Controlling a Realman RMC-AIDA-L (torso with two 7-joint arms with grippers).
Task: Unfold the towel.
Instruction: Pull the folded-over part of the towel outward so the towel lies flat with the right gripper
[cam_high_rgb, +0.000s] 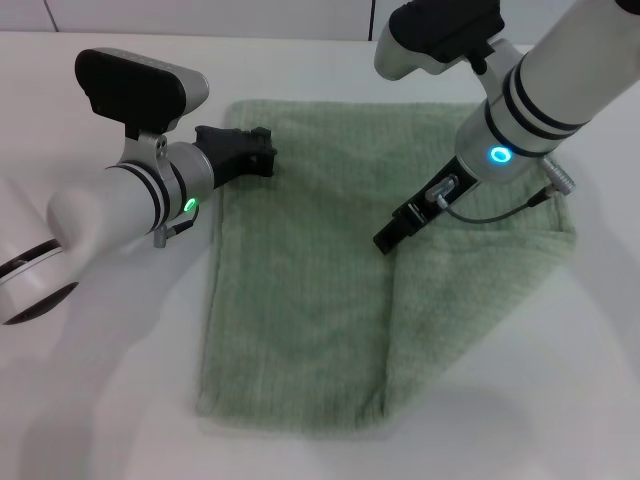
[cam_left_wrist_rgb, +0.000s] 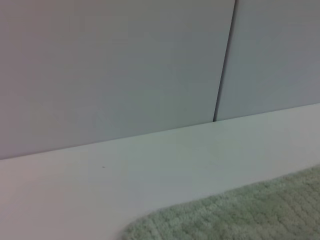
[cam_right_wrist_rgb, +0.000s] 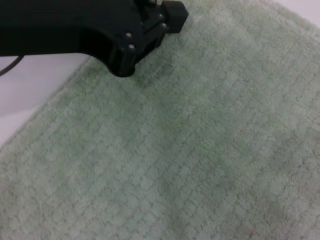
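Towel (cam_high_rgb: 300, 300) is lying mid-table (cam_high_rgb: 90, 400), its right part folded over. Left gripper (cam_high_rgb: 262, 152) is at the far-left corner. Right gripper (cam_high_rgb: 392, 234) is at the folded flap's edge near centre. Neither one's grip can be told.

bare lab-like white table (cam_high_rgb: 80, 420), panelled wall (cam_left_wrist_rgb: 110, 65)

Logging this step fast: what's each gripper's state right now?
Left gripper: at the towel's far left edge; grip cannot be told.
Right gripper: at the folded flap's edge; grip cannot be told.
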